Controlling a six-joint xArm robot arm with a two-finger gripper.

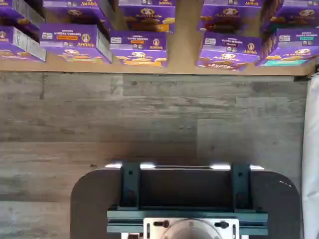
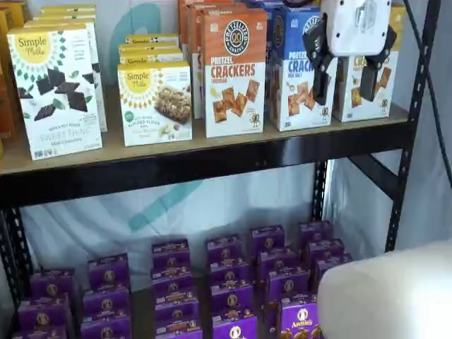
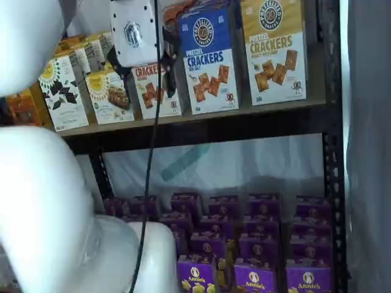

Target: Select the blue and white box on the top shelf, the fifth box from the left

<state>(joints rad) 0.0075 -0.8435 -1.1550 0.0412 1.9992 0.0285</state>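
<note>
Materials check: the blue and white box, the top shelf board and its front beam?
Blue and white box: printed cardboard by its look, folded edges, slight sheen. Top shelf: light-tan board, seemingly wood or pressed wood, matte, raw edge showing. Front beam: black and smooth, likely painted metal, as are the uprights.
</note>
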